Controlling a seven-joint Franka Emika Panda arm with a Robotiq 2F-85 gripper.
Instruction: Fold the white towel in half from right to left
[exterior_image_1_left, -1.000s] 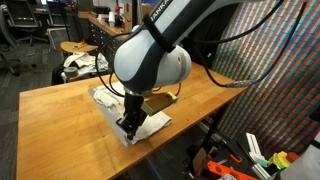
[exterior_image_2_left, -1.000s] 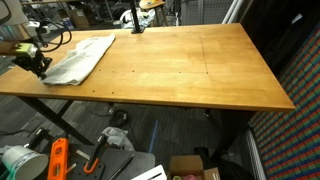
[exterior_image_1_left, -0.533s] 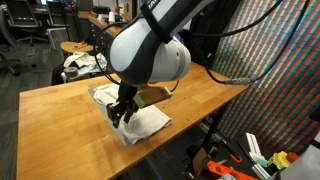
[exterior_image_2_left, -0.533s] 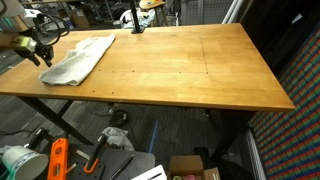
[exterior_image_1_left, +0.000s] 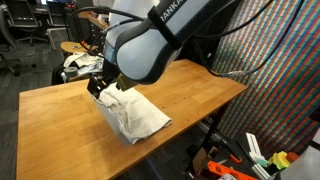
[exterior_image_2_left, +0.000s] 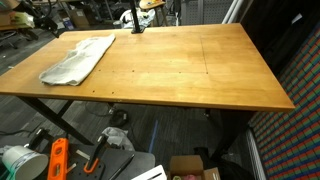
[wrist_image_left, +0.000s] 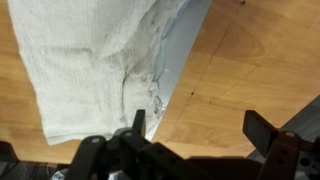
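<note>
Lying doubled over on the light wooden tabletop (exterior_image_2_left: 200, 70), the white towel (exterior_image_2_left: 78, 58) sits close to one corner, a long, slightly tapering shape set at a slant to the tabletop's edges. In both exterior views its surface is soft and rumpled, with shallow wrinkles running along its length (exterior_image_1_left: 135, 115).

The wrist view shows the cloth (wrist_image_left: 85, 65) as a coarse, open weave with a fine grid of threads. A smoother, pale grey under-layer shows as a narrow band along one side. A puckered crease runs down the weave near that band. The bare wood (wrist_image_left: 245, 60) beside it is honey-coloured and smooth, with faint straight seam lines.

The arm (exterior_image_1_left: 150, 50) has a rounded, glossy white casing with dark joints. It reaches over the tabletop to the far end of the towel.

The hand (exterior_image_1_left: 104, 88) is dark, angular metal and plastic. In the wrist view (wrist_image_left: 200, 130) its two fingers (wrist_image_left: 138, 122) stand as far apart as they go. Nothing is between them; only the towel's edge and the wood show in the gap below. It grips nothing and appears to hang clear above the cloth.
</note>
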